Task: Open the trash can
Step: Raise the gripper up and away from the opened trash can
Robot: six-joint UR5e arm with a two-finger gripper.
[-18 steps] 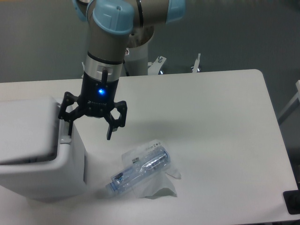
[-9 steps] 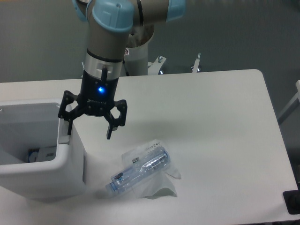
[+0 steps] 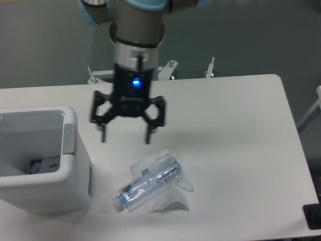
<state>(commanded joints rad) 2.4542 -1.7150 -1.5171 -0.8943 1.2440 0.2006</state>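
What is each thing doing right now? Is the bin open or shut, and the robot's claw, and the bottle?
trash can: open, lid not over the top, inside visible.
grey tab: on the bin's right rim, untouched.
gripper: open, empty, above the table, apart from the bin.
clear plastic bottle: lying on its side on the table, in crinkled wrap.
table: bearing bin and bottle.

A grey arm (image 3: 138, 25) with light-blue joint caps carries a black two-finger gripper (image 3: 125, 136), blue light glowing.

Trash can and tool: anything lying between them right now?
Nothing: only bare table shows between the open tool and the trash can in the fixed camera view.
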